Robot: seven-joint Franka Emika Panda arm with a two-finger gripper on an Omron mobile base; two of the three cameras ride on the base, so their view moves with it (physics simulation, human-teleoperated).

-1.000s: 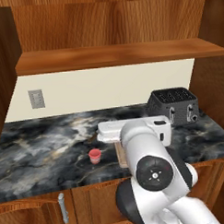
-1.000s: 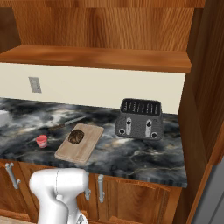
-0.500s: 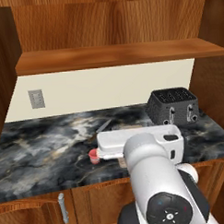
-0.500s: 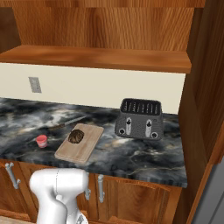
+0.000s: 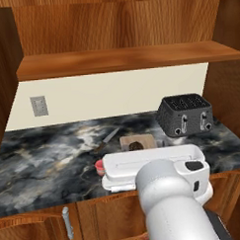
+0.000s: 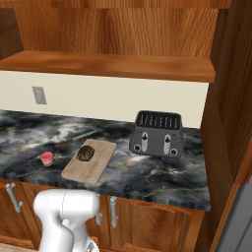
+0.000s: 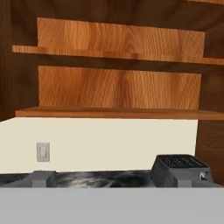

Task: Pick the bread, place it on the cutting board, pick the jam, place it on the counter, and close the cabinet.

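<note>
**A:** On the counter (image 6: 147,177), what sits where?

**B:** The cutting board (image 6: 91,162) lies flat on the dark marble, with the bread (image 6: 86,153) resting on its far end. The jam (image 6: 47,158) stands upright on the marble just left of the board, not touching it. A thin knife (image 6: 74,139) lies behind them, and a black toaster (image 6: 157,134) stands off to the right, well apart from the board.

**A:** And from the left base view?

**B:** The white arm covers most of the board (image 5: 137,141); the bread (image 5: 135,146) peeks out above it, and a sliver of the jam (image 5: 99,166) shows at the arm's left edge.

**A:** The cabinet?

**B:** The cabinet (image 7: 118,87) is open: its inner shelf and back panel are bare to the hand view, with the wall outlet (image 7: 43,152) below.

**A:** The gripper?

**B:** Two dark fingertips (image 7: 42,177) rise at the bottom of the hand view, set wide apart with nothing between them – jaws spread, holding nothing
</note>
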